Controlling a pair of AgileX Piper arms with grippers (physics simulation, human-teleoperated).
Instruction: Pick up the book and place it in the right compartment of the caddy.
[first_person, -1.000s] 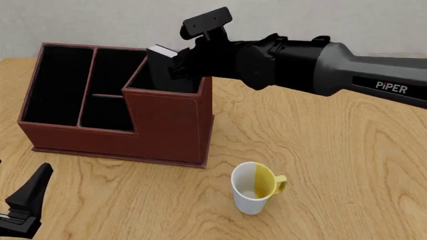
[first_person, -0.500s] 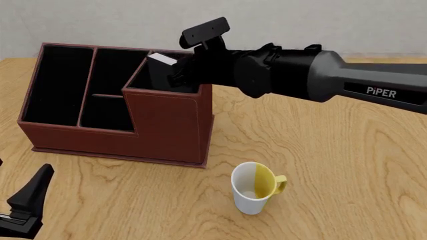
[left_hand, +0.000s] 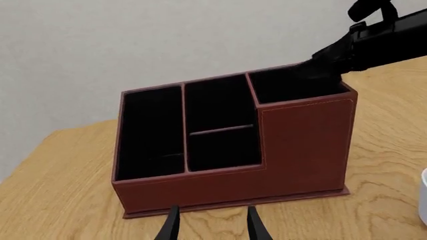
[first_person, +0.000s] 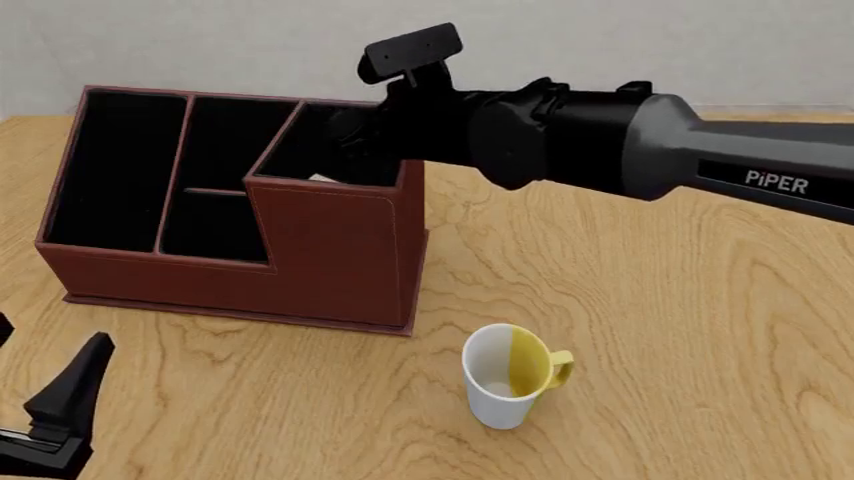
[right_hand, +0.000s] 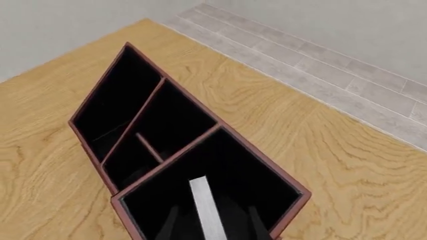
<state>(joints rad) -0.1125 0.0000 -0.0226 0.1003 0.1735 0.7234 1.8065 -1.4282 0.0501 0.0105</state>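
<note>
Woodgrain table (first_person: 641, 300), leathery caddy (first_person: 334, 260), white-edged book (right_hand: 208, 212)

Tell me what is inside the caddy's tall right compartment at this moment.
In the right compartment of the caddy, the book stands on edge, white pages up, between the right pincer fingers. The compartment floor and the book's black covers are lost in shadow.

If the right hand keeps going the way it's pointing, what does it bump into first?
Probably the book. The right hand points down into the right compartment of the caddy, and the book's white page edge sits right between its fingers. Whether they already touch it is hard to tell.
</note>
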